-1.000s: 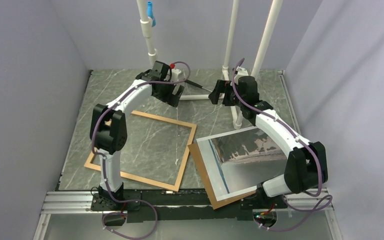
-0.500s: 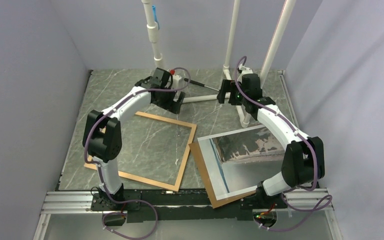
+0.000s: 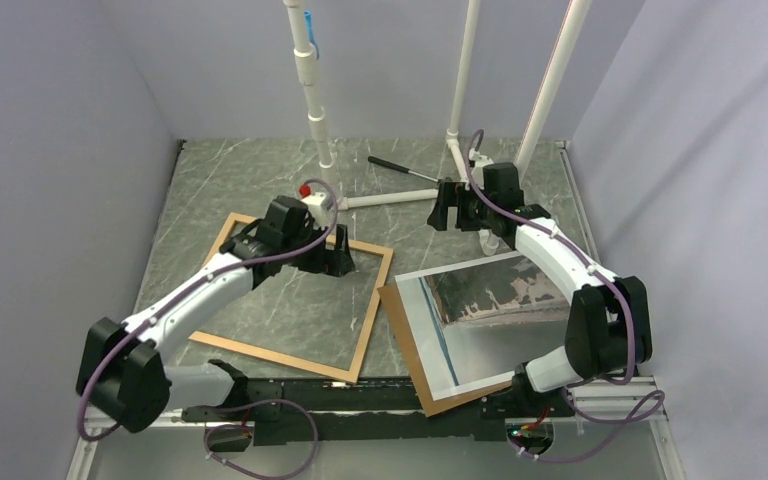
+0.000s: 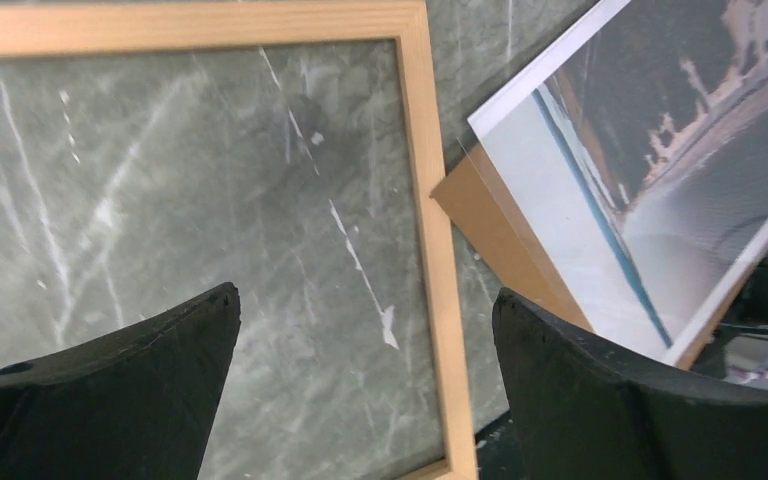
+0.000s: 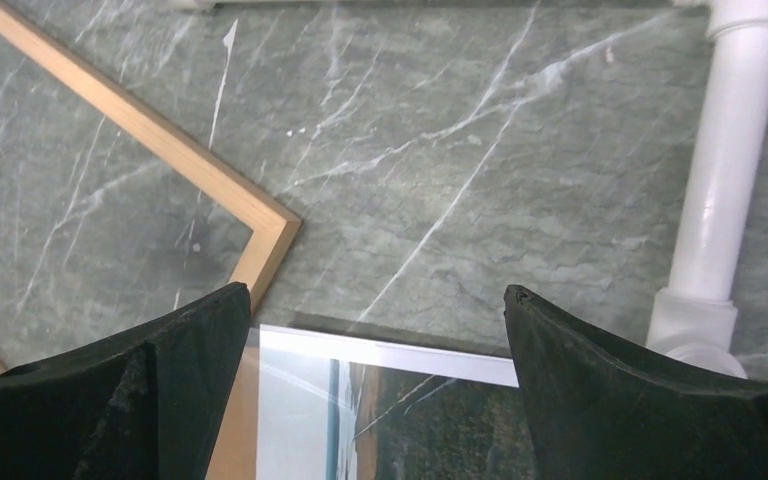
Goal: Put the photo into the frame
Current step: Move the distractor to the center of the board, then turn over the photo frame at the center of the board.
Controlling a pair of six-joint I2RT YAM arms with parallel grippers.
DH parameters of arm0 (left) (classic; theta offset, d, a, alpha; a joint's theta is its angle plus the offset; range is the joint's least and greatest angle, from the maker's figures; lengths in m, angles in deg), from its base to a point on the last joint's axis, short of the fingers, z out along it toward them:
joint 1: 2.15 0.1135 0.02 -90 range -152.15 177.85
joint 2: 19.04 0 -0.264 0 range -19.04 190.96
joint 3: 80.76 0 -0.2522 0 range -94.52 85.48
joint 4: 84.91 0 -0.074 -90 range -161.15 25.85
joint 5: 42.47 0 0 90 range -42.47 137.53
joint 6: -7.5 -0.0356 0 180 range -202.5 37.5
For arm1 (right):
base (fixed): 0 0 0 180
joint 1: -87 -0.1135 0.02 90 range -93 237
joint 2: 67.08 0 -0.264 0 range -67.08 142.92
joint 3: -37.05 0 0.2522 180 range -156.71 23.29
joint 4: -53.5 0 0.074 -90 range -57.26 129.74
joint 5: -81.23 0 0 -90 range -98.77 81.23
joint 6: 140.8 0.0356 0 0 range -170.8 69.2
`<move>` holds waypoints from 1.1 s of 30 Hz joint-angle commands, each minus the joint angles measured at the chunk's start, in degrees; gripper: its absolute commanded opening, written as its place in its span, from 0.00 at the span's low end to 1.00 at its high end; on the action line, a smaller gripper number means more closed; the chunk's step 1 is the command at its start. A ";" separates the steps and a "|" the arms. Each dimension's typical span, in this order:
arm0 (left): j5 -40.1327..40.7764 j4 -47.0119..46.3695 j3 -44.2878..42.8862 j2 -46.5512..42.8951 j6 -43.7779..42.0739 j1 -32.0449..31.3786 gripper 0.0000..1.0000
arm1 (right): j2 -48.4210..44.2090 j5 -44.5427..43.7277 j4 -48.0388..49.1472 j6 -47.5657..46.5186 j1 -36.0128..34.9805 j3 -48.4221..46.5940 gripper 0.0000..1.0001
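Observation:
The frame (image 3: 373,312), thin light wood, lies flat on the marble table at left centre. To its right the photo (image 3: 490,310) lies face up on a brown backing board (image 3: 440,400), whose corner touches the frame's right side. My left gripper (image 3: 335,262) hangs open over the frame's far right part; its wrist view shows the frame's rail (image 4: 430,250), the photo (image 4: 640,200) and nothing held in the left gripper (image 4: 365,295). My right gripper (image 3: 443,205) is open above the table beyond the photo's far edge. In the right wrist view the right gripper (image 5: 377,290) is empty over the photo (image 5: 430,400), near the frame's corner (image 5: 260,215).
White pipe uprights (image 3: 315,90) rise at the back, with a pipe (image 3: 390,197) lying on the table between them. A black-handled tool (image 3: 400,168) lies behind it. One upright's foot (image 5: 725,180) stands just right of my right gripper. Grey walls enclose three sides; a metal rail (image 3: 140,400) runs along the near edge.
My left arm has swung back from the far pipes and risen slightly, bringing its gripper over the frame. The right gripper has dipped slightly. The left upright pipe has shifted a little. Both grippers stay open.

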 commanded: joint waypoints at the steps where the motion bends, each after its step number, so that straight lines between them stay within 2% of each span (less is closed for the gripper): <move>1: -1.96 -4.70 5.75 -6.49 8.46 0.05 0.99 | -2.67 4.10 0.47 -1.38 -1.47 1.18 1.00; 5: -0.89 -1.95 8.59 -11.42 11.87 0.01 0.99 | -3.30 3.89 -0.52 -1.98 -5.38 1.64 1.00; 10: 2.30 3.82 8.57 -17.17 15.14 0.01 0.99 | -3.93 2.23 -1.57 -3.02 -13.70 2.54 1.00; 15: 7.93 11.72 2.17 -22.51 16.13 0.03 0.99 | -4.63 4.86 -0.01 -1.40 -20.44 4.69 1.00; 21: 15.96 16.48 -5.53 -27.69 15.63 0.02 0.99 | -5.13 1.93 0.68 -1.26 -29.87 5.06 1.00; 27: 19.31 19.89 -12.51 -28.84 14.77 0.05 0.99 | -3.73 -3.08 2.08 1.12 -40.24 5.15 1.00; 33: 19.72 21.43 -18.32 -28.56 14.04 0.01 1.00 | 2.02 -8.06 1.73 1.34 -52.16 2.27 0.99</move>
